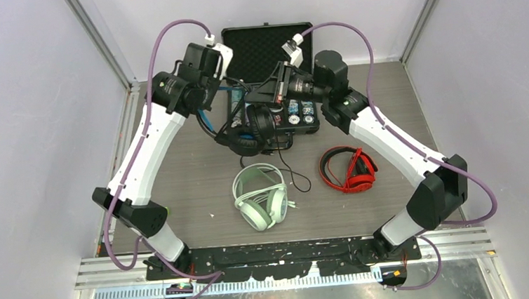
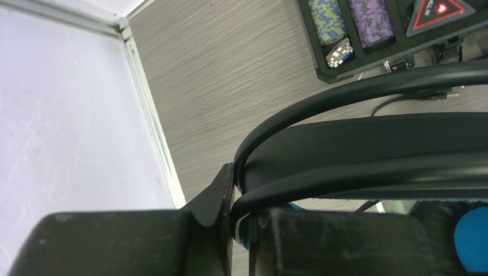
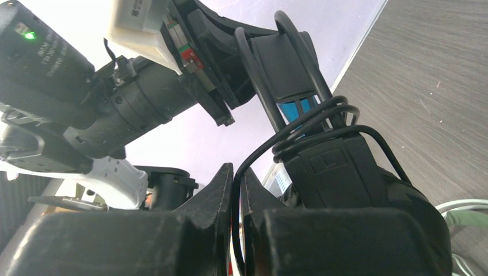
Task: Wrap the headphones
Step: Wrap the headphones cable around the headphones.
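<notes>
One pair underway: black headphones [image 1: 246, 133] clamped by left gripper [image 2: 240, 201], cable [image 3: 313, 118] part-wound, pinched by right gripper [image 3: 239, 190]; mint pair [image 1: 259, 195], red pair [image 1: 349, 169] laid at centre of worktop [image 1: 193, 168], wrap unclear.

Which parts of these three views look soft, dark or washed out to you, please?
Top external: evenly lit and sharp, faint shadows under the mint headphones. Left wrist: table crisp, left hand dark and soft, wall washed out. Right wrist: black cable sharp, right hand a blurred silhouette.

Open black case [image 1: 263, 47] at far centre of table. Against its near edge: black headphones [image 1: 246, 131], left arm [image 1: 143, 158] and right arm [image 1: 395, 144] converging there. Mint-green headphones [image 1: 259, 195] nearer than case; red headphones [image 1: 348, 170] to its near-right.
</notes>
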